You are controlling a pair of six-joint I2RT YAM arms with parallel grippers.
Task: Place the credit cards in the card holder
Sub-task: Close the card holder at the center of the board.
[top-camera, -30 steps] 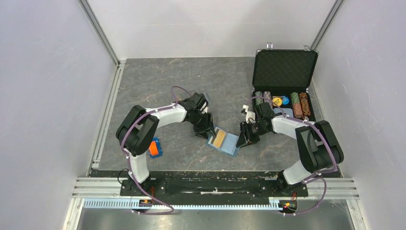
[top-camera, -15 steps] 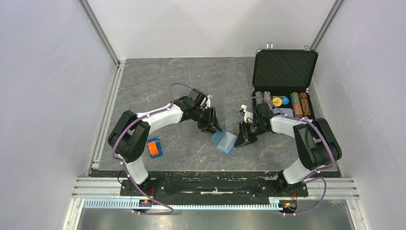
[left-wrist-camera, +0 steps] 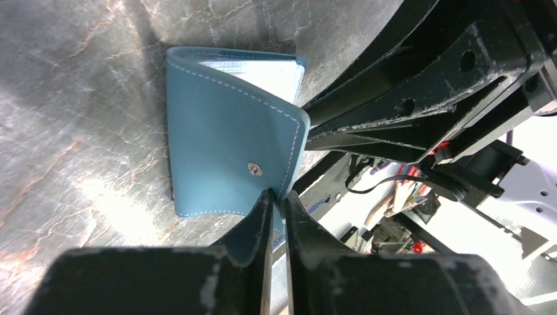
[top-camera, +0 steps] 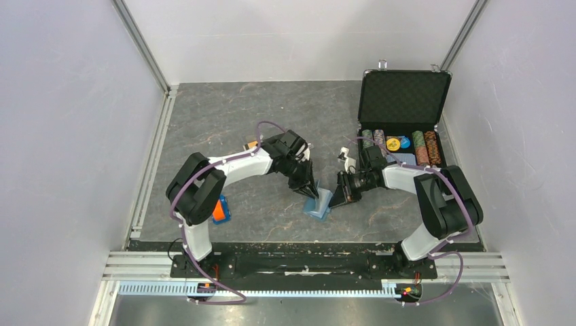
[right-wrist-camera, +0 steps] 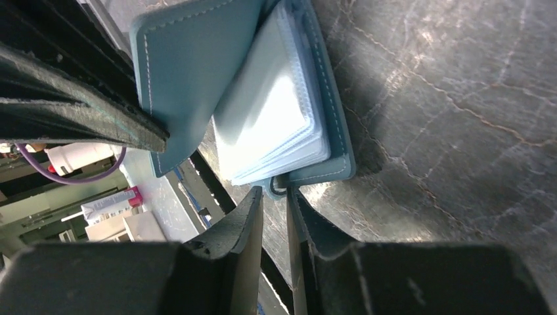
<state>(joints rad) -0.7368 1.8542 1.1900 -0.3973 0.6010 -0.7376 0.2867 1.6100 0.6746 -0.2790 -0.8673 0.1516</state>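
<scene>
**Worktop** (top-camera: 224,115): grey, marbled. Only the top view shows it whole, with both arms reaching in toward its middle.

**Card holder** (top-camera: 318,204): teal folding wallet on the worktop, front of centre, between the two end effectors.
- Top view: a small blue shape, partly folded. No detail can be read.
- Left wrist view: the outer cover is raised and curved, with white stitching along the edge and a metal snap stud (left-wrist-camera: 255,169). A pale strip of the interior shows at the top edge.
- Right wrist view: the inside shows a stack of clear pocket sleeves (right-wrist-camera: 276,118) fanned between the raised cover and the lower cover, which lies on the worktop.
- No view shows what the pockets contain.

**Left end effector** (top-camera: 310,190): clenched on the free edge of the card holder's raised cover.
- Left wrist view: the fingers are almost together, with the stitched edge entering the gap between them.
- Right wrist view: this effector appears as a dark bar against the cover's outer face.

**Right end effector** (top-camera: 337,195): part open at the rim of the card holder's lower cover, not gripping it.
- Right wrist view: the fingers stand close together, with a small dark tab on the rim at their tips.
- Left wrist view: only this effector's black frame shows, behind the cover.

**Chip case** (top-camera: 405,95): black, lid open and upright, at the far right. Rows of chips (top-camera: 421,148) fill its base. It appears in the top view only.

**Orange-and-blue block** (top-camera: 218,209): on the worktop beside the left arm, well apart from the card holder. It appears in the top view only.
</scene>
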